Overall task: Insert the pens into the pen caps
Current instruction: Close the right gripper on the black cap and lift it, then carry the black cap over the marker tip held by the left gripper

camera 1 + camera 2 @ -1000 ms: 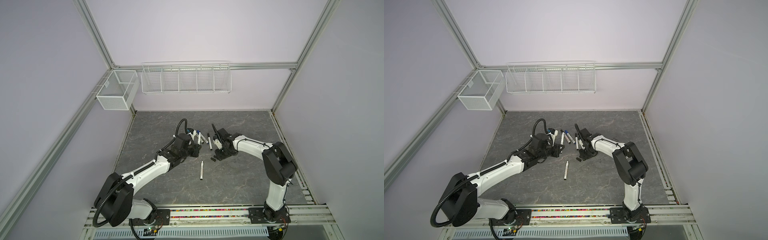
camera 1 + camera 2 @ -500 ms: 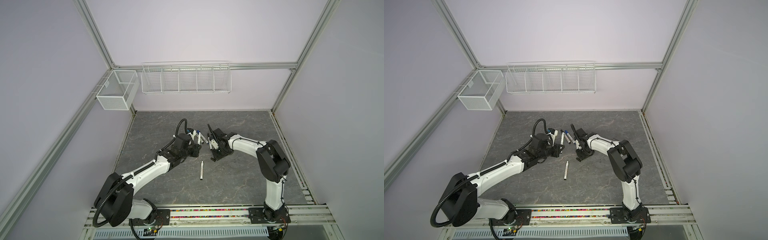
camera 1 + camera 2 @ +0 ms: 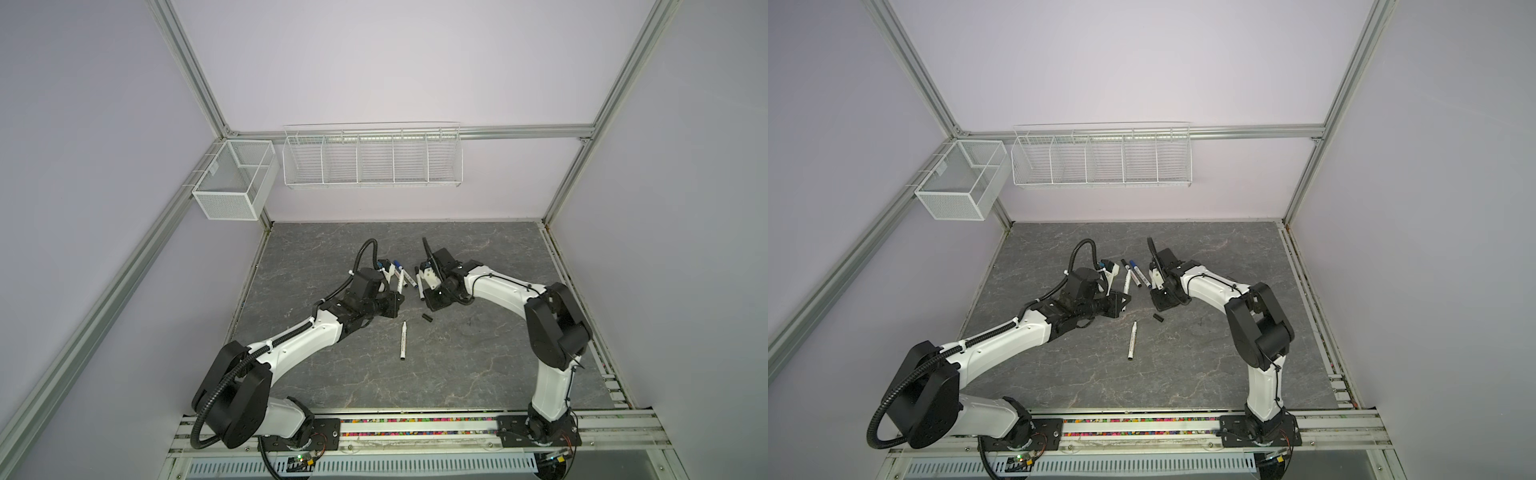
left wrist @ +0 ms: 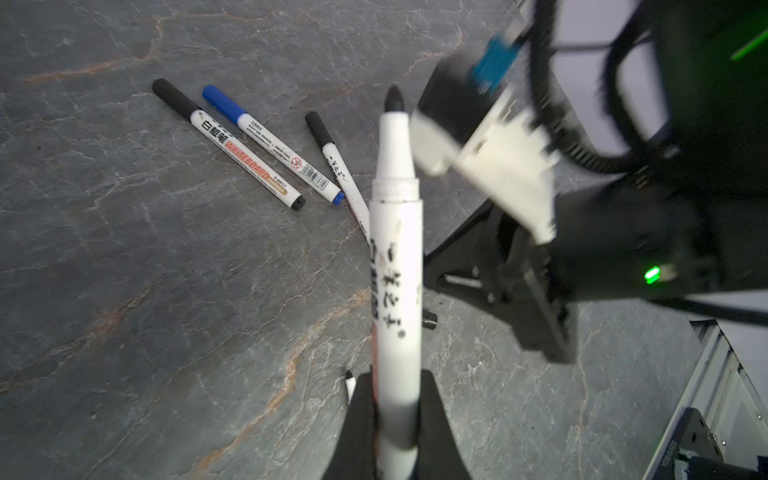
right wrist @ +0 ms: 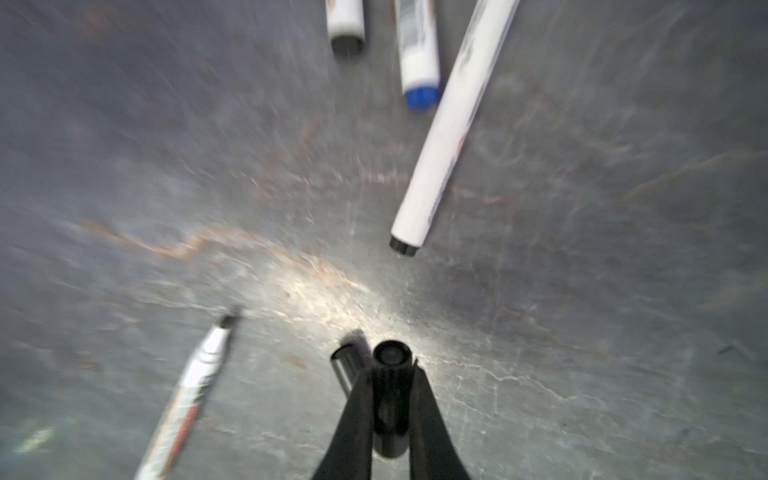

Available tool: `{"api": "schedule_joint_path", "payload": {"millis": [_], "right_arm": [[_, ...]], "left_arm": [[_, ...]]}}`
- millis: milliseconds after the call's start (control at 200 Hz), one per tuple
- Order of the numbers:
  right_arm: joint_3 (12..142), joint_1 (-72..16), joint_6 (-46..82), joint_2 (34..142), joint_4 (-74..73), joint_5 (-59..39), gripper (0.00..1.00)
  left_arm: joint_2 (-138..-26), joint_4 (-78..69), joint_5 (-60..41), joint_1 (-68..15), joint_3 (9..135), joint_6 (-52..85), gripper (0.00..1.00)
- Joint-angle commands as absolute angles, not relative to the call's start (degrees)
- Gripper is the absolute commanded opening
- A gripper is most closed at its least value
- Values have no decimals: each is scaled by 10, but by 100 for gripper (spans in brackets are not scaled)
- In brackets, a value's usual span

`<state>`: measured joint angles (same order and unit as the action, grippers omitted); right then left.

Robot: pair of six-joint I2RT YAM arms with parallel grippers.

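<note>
The right pincer (image 5: 390, 376) newly clamps a black cap (image 5: 389, 419); the left pincer (image 4: 395, 395) grips an uncapped pen (image 4: 397, 249), seemingly ready to join.

5 pens (image 4: 397, 266), 3 capped, 2 uncapped, 2 loose black caps (image 5: 390, 361)

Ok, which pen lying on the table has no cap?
The lone pen in front, lying by itself: its tip is bare. The three clustered pens wear caps.
</note>
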<state>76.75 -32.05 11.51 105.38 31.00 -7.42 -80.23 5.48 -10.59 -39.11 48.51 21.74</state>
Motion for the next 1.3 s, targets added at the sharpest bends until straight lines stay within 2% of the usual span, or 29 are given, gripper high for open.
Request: {"api": "schedule_joint_path", "payload": {"millis": [0,225,375,635,1295], "right_arm": [[747,-284,214,960,163,-195,11],[756,-280,327,963,-2,-300,12],[776,-290,332,991,-14,-338,12],[783,-301,281,1004,64,-301,13],[745,-299,256,974,91,-297,12]], "left_arm": [[-804,54,-127,-399,485,193,0],[-816,67,-132,-419,499,176,0],[-818,67,-127,-425,503,173,0],[-811,66,-120,-425,503,175,0],[-814,66,-119,-425,505,179,0]]}}
